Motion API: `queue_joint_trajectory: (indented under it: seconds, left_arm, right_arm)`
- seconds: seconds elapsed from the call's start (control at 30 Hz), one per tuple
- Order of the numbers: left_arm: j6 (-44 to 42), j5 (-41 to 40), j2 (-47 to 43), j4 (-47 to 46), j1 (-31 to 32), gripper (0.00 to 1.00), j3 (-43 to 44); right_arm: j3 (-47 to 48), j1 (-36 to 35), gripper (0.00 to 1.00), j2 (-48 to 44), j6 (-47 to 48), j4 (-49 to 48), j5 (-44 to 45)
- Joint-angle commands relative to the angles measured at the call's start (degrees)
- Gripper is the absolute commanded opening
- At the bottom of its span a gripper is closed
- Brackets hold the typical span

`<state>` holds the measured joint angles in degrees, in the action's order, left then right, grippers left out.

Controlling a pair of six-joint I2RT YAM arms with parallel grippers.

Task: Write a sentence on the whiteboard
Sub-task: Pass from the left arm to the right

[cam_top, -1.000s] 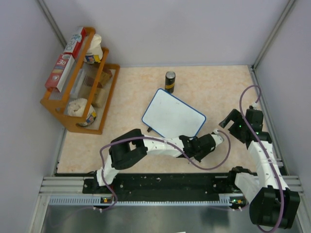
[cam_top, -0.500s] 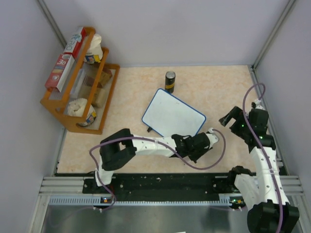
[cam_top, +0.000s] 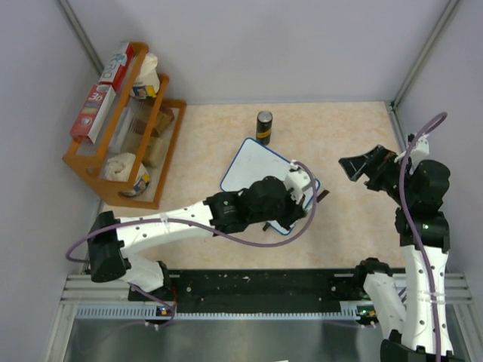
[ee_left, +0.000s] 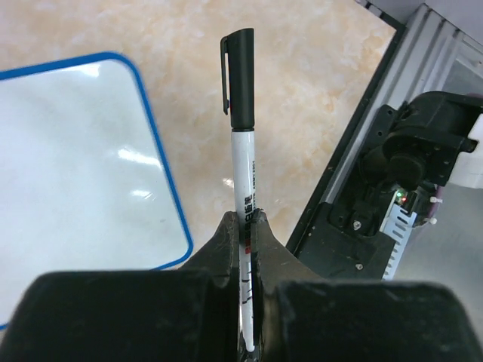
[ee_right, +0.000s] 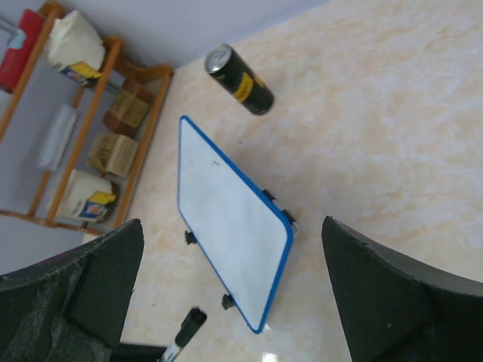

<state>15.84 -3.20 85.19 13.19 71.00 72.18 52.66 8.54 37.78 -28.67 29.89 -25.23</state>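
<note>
The whiteboard (cam_top: 260, 170) lies flat mid-table, white with a blue rim and small black feet; it also shows in the left wrist view (ee_left: 75, 166) and the right wrist view (ee_right: 234, 234). Its surface is blank apart from a tiny speck, so no sentence is visible. My left gripper (cam_top: 311, 193) hovers over the board's near right corner, shut on a white marker (ee_left: 243, 173) with its black cap (ee_left: 240, 75) on. The marker's capped end pokes out in the right wrist view (ee_right: 185, 326). My right gripper (cam_top: 362, 164) is wide open and empty, raised to the right of the board.
A black and yellow can (cam_top: 264, 127) stands just behind the board. A wooden rack (cam_top: 124, 132) with boxes and bags stands at the far left. Walls close in on three sides. The black arm rail (cam_top: 249, 286) runs along the near edge.
My left gripper has moved from the table in front of the board up over its right corner, holding the marker. My right arm has risen and swung back right.
</note>
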Motion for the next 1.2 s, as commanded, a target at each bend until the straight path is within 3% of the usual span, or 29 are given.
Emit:
queue_joint_trajectory:
  seconds: [0.0,0.1,0.4,0.6,0.77,1.07,1.1,1.13,1.17]
  left_arm:
    - [2.97,4.94,-6.25,-1.15,-6.99,0.0,-4.59]
    - [5.17,11.62,-11.08,-3.6,-13.31,0.0,-8.8]
    - [6.75,21.04,-23.82,-3.52,-26.69,0.0,-13.12]
    - [5.96,25.34,-26.74,-3.17,-28.2,0.0,-11.63]
    - [5.79,27.9,-27.09,-3.26,-28.2,0.0,-11.1]
    - [5.61,28.69,-26.65,-3.61,-28.2,0.0,-10.83]
    - [5.61,29.04,-26.39,-4.13,-28.2,0.0,-10.92]
    - [5.52,29.56,-26.3,-4.14,-28.2,0.0,-10.84]
    - [5.52,29.66,-26.21,-4.22,-28.2,0.0,-10.92]
  right_arm:
    - [1.13,0.34,0.99,2.03,-6.39,-9.22,-13.6]
    - [0.51,-3.16,0.98,2.3,-10.35,-13.87,-16.07]
    - [-0.19,-28.29,0.92,10.46,-13.7,-20.3,-12.04]
    - [-0.89,-39.28,0.88,17.14,-17.64,-31.53,-10.01]
    - [-0.64,-41.67,0.78,20.93,-22.04,-39.02,-8.26]
    - [1.48,-44.66,0.48,26.12,-23.28,-41.23,-10.1]
    - [0.61,-44.75,0.41,26.12,-23.71,-41.75,-10.1]
    - [-0.01,-44.75,0.24,25.94,-24.85,-43.32,-9.92]
    - [-0.54,-44.75,0.14,25.51,-25.38,-43.77,-9.57]
